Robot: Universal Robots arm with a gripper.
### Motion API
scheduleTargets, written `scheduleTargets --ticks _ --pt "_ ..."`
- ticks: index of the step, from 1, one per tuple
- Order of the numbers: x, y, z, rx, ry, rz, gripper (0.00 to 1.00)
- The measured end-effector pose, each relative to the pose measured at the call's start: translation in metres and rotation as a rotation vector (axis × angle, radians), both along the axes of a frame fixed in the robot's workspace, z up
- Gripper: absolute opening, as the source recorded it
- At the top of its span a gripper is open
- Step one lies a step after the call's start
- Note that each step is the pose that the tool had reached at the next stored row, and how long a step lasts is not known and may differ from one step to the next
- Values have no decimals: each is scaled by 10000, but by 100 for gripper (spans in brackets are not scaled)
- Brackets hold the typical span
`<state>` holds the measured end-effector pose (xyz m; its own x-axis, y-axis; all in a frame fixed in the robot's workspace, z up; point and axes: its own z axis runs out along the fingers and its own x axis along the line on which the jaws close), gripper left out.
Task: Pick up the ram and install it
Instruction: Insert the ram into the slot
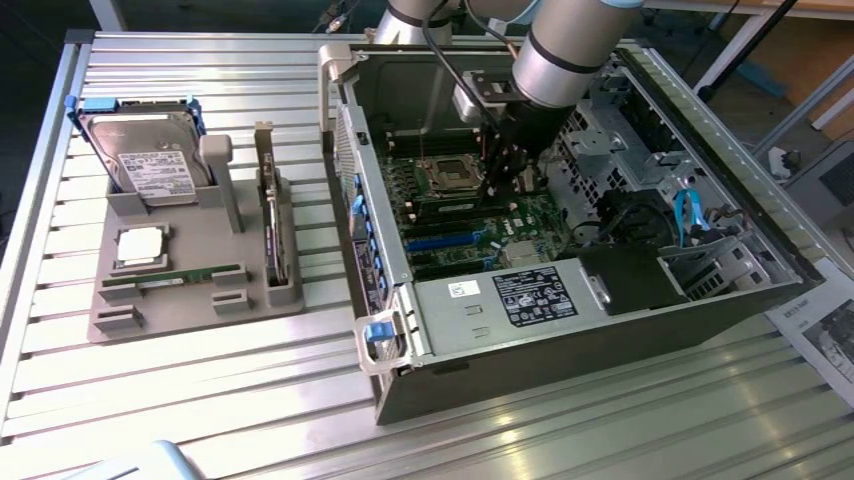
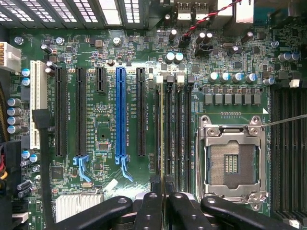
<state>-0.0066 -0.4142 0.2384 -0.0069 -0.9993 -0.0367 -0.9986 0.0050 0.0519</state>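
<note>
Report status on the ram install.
Gripper shut on ram, edge-on over memory slots. Nothing blocking the slots. Second stick in tray.

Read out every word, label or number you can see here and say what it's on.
Nothing reads clearly.
White label on the silver hard drive: too small.
Black label on the grey metal computer case: too small.
Small white sticker beside it: too small.
Printed paper sheet at the exterior view's right edge: blurred.
White lettering on the green motherboard: too small.
</note>
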Motion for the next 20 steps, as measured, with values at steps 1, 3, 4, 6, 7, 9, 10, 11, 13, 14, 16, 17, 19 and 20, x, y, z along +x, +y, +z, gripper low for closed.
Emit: scheduleTargets --ticks 1,3,4,6,7,9,10,11,13,14,16,17,19,20 --pt "0 4 1 -2 1 0 12" --pt "0 8 1 -2 1 1 12" --pt "0 8 1 -1 1 1 12" --pt "0 8 0 -1 1 0 12" --pt "0 8 1 -1 1 0 12" --pt "0 8 1 -1 1 0 12" --pt "0 9 1 0 1 0 12" --pt "-1 8 0 0 -1 0 12" --pt "-1 9 0 1 -9 4 12" --pt "-1 8 0 0 -12 8 12" --pt "-1 8 1 1 -13 10 12" --pt "-1 8 6 -1 -12 11 12" --pt "-1 8 30 0 -12 10 12" --pt "-1 8 35 1 -13 10 12"
